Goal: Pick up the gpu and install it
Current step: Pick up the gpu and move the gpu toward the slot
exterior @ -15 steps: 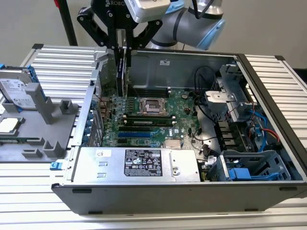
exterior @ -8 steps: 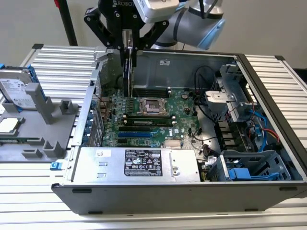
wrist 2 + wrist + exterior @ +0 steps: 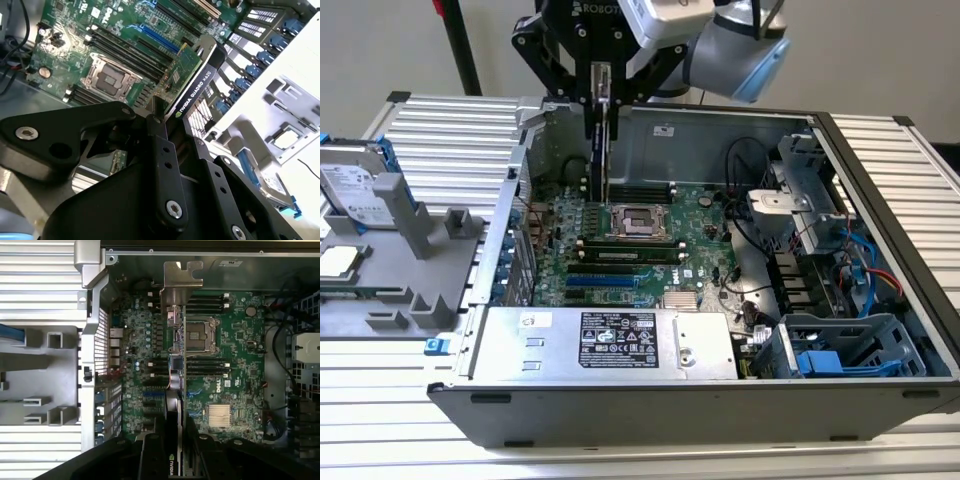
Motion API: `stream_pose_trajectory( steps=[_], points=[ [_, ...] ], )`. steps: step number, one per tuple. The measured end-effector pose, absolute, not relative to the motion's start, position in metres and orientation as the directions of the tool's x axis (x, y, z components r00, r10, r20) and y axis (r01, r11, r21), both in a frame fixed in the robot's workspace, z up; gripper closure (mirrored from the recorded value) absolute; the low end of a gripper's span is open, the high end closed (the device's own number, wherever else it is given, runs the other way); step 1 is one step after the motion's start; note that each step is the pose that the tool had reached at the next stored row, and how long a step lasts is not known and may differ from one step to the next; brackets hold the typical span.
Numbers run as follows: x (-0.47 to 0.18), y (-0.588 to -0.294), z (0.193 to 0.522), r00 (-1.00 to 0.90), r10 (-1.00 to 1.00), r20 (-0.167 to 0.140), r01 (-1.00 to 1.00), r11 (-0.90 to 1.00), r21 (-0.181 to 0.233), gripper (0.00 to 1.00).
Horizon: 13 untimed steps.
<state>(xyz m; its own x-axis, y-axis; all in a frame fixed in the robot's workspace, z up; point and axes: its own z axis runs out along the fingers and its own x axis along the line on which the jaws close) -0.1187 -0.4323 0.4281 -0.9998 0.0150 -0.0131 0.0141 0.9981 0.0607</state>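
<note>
The gpu [image 3: 599,150] hangs on edge, held upright over the large green motherboard [image 3: 650,235] inside the open computer case. My gripper [image 3: 602,88] is shut on its upper edge. In the second wrist view the gpu [image 3: 192,75] shows its green board and black shroud, clamped between my black fingers [image 3: 161,135]. In the first wrist view the gpu [image 3: 176,365] is seen edge-on with its silver bracket [image 3: 182,275] toward the case's rear wall, and my gripper [image 3: 176,442] holds it above the motherboard [image 3: 230,365] beside the CPU socket [image 3: 202,335].
The case [image 3: 880,200] stands open on a ribbed metal table. A power supply [image 3: 610,340] fills its near side and a blue drive cage [image 3: 840,350] its near right corner. A grey fixture [image 3: 410,250] with a hard drive [image 3: 355,195] sits at the exterior view's left.
</note>
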Motion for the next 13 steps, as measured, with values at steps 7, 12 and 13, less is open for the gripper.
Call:
stream_pose_trajectory(
  steps=[7,12,13],
  points=[
    [-0.109,-0.432,0.428,-1.0,0.015,-0.013,0.014,0.998,0.061,1.0],
    [-0.102,-0.432,0.428,-1.0,0.015,-0.013,0.014,0.998,0.061,1.0],
    [-0.1,-0.432,0.428,-1.0,0.015,-0.013,0.014,0.998,0.061,1.0]
  ],
)
